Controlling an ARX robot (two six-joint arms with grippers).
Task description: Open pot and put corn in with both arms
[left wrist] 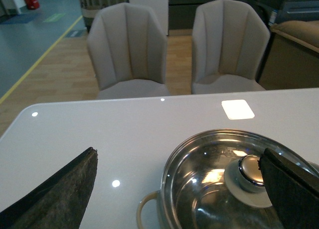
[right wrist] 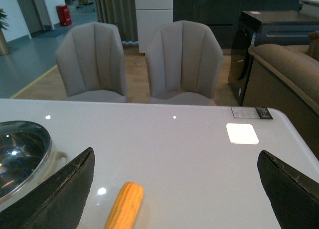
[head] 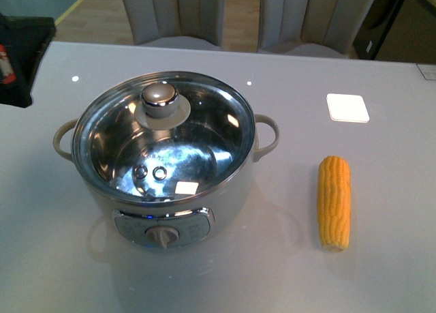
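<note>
The pot (head: 163, 190) stands left of centre on the white table, cream-bodied with two loop handles and a front knob. Its glass lid (head: 204, 132) lies shut on it, grey knob (head: 160, 98) on top. The corn (head: 334, 202) lies bare on the table to the pot's right, lengthwise towards me. In the left wrist view my left gripper (left wrist: 178, 155) hangs open above and short of the pot (left wrist: 199, 199), one finger beside the lid knob (left wrist: 248, 170). My right gripper (right wrist: 175, 155) is open above the table, with the corn (right wrist: 124, 204) low between its fingers.
A white square of reflected light lies behind the corn. A black part of my left arm (head: 17, 54) shows at the far left edge. Two grey chairs (head: 170, 13) stand behind the table's far edge. A sofa (right wrist: 289, 69) is off to the right.
</note>
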